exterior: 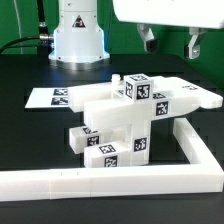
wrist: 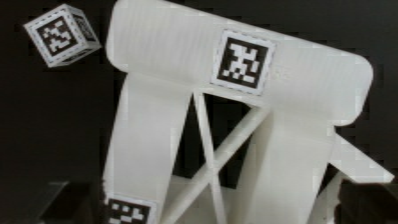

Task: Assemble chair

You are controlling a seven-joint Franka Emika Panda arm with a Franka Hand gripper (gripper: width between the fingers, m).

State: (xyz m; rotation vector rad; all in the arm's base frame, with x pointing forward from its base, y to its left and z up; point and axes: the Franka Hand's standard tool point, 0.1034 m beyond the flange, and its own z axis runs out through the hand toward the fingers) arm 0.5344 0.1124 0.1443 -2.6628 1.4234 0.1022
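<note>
Chair (exterior: 125,115), white tagged plastic parts joined in one chunky block; lies directly below the gripper (exterior: 170,42), clear of it, inside the corner of the L-shaped border rail (exterior: 150,178). Likely rigid, light, smooth-faced, apt to slip; best taken across a narrow slab edge, not a broad face. Long axis runs from near the marker board (exterior: 52,97) toward the exterior view's right. Gripper: jaws spread wide, empty, held above
</note>
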